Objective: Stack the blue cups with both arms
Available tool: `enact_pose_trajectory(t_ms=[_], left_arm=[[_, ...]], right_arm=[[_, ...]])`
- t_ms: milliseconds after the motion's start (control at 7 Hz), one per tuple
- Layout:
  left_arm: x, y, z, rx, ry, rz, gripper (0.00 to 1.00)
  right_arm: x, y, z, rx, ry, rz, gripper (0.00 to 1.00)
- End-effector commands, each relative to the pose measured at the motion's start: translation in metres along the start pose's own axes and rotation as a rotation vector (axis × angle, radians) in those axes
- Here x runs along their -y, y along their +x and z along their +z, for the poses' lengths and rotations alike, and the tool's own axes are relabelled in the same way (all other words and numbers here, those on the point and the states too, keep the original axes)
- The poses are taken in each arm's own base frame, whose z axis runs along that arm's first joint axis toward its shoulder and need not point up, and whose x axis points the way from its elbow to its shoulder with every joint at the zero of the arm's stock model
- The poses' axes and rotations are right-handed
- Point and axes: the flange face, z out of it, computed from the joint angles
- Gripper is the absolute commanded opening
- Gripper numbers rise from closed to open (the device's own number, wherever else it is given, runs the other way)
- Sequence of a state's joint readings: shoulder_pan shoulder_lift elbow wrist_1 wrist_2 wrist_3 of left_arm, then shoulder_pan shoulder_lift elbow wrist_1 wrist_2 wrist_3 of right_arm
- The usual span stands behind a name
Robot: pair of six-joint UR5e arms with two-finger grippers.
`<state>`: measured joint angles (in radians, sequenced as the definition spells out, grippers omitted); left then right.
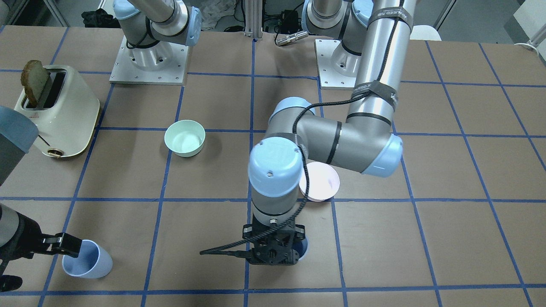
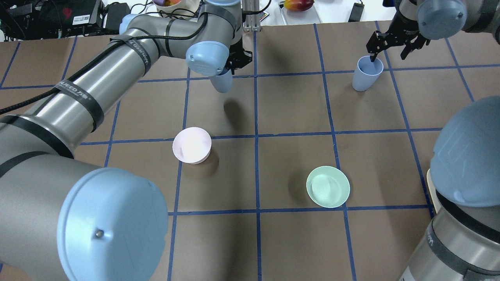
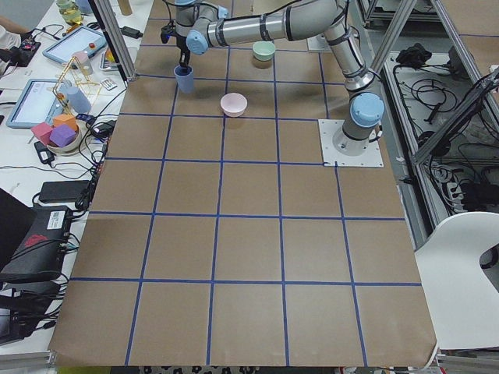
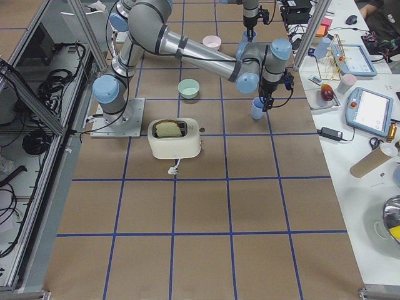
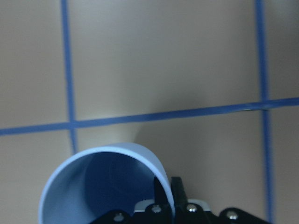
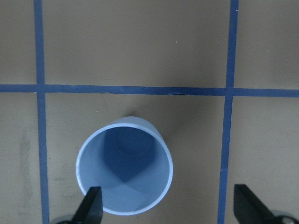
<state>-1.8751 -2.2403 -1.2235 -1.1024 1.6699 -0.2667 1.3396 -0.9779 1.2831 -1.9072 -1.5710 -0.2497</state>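
Note:
One blue cup [image 2: 222, 81] hangs in my left gripper [image 2: 231, 66], which is shut on its rim; the left wrist view shows a finger [image 5: 176, 193] pinching the cup's wall [image 5: 107, 186]. The cup appears lifted, with its shadow on the table below. In the front view the gripper [image 1: 276, 253] hides most of this cup [image 1: 304, 250]. The second blue cup [image 2: 366, 73] stands upright on the table. My right gripper [image 2: 388, 50] is open above it. In the right wrist view one finger [image 6: 91, 205] is at the cup's rim [image 6: 124, 168] and the other [image 6: 250, 205] is far to the side.
A pale pink bowl [image 2: 192, 145] and a mint-green bowl [image 2: 328, 186] sit mid-table between the arms. A cream toaster [image 1: 55, 111] with a slice of toast stands on the robot's right side. The table's far edge borders desks with cables and devices.

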Motion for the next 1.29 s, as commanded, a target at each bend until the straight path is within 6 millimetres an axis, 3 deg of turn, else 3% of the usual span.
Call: enact_pose_trajectory(t_ms=[0, 286, 429, 571, 714, 857, 1143], left_arm=[[-0.019, 0.041, 0.007, -0.011, -0.011, -0.016, 0.00], [-0.023, 0.050, 0.018, -0.054, -0.037, -0.010, 0.00], [-0.026, 0.053, 0.025, -0.083, -0.060, -0.010, 0.07], [-0.026, 0.053, 0.029, -0.085, -0.066, -0.001, 0.45], [-0.022, 0.051, 0.012, -0.097, -0.045, -0.003, 0.99], [-0.018, 0.036, -0.014, -0.123, -0.045, -0.020, 1.00], [-0.025, -0.017, -0.094, -0.153, -0.121, -0.082, 1.00]], right_arm=[[0.005, 0.008, 0.016, 0.011, -0.009, 0.017, 1.00], [0.012, 0.010, 0.030, 0.006, 0.019, 0.009, 1.00], [0.012, 0.009, 0.039, 0.009, 0.007, 0.009, 1.00], [0.012, 0.010, 0.044, 0.014, 0.000, 0.015, 0.94], [0.012, 0.009, 0.046, 0.016, -0.003, 0.018, 0.79], [0.010, 0.008, 0.050, 0.018, -0.013, 0.009, 0.53], [0.005, 0.007, 0.059, 0.024, -0.037, 0.010, 0.24]])
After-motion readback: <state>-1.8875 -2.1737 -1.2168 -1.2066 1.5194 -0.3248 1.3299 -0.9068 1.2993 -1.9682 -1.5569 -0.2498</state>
